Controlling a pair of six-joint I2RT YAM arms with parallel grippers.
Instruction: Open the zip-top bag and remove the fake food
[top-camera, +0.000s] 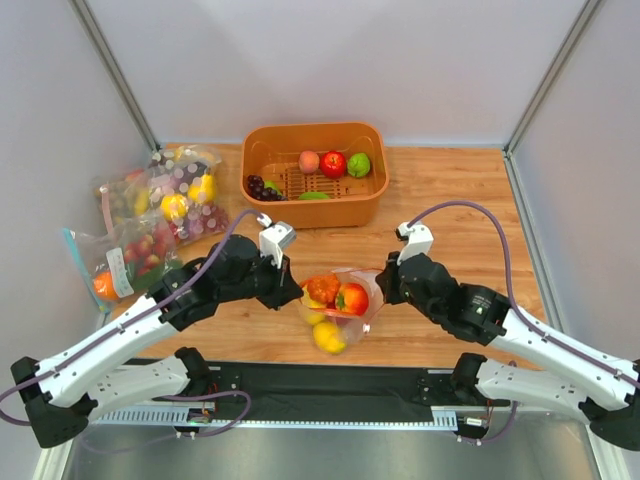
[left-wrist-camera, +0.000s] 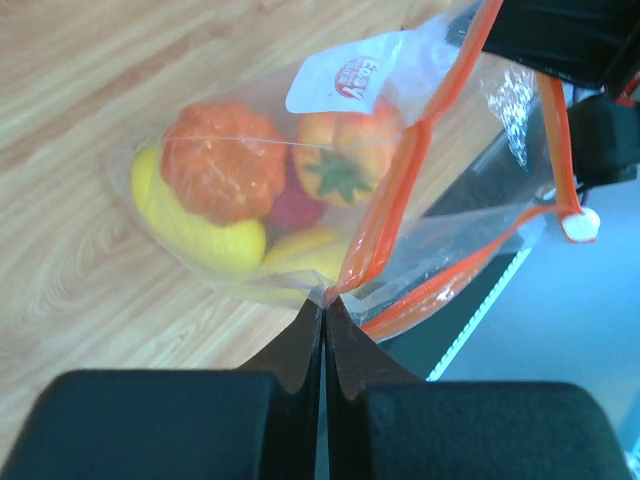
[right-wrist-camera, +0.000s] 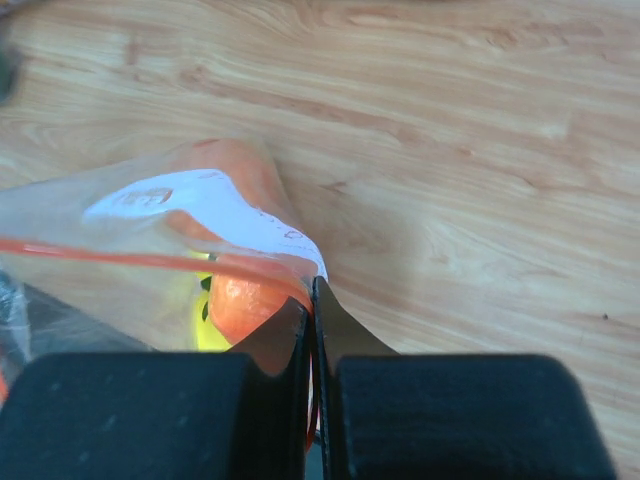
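Note:
The zip-top bag (top-camera: 345, 300) hangs between my two grippers above the table's near edge, its orange-red zip strip (left-wrist-camera: 390, 200) partly parted and its white label (left-wrist-camera: 350, 75) showing. Inside lies the fake food: an orange bell pepper (left-wrist-camera: 222, 160), an orange fruit (left-wrist-camera: 345, 150), yellow lemon-like pieces (left-wrist-camera: 195, 225) and a red-yellow fruit (top-camera: 352, 298). My left gripper (left-wrist-camera: 324, 303) is shut on the bag's rim at its left side. My right gripper (right-wrist-camera: 311, 285) is shut on the rim by the label (right-wrist-camera: 230, 210) at its right side.
An orange basket (top-camera: 260, 150) at the back holds a peach, a red apple, a green fruit and purple grapes. Other filled bags (top-camera: 165, 200) lie at the far left. The black base strip (top-camera: 320, 385) runs along the near edge.

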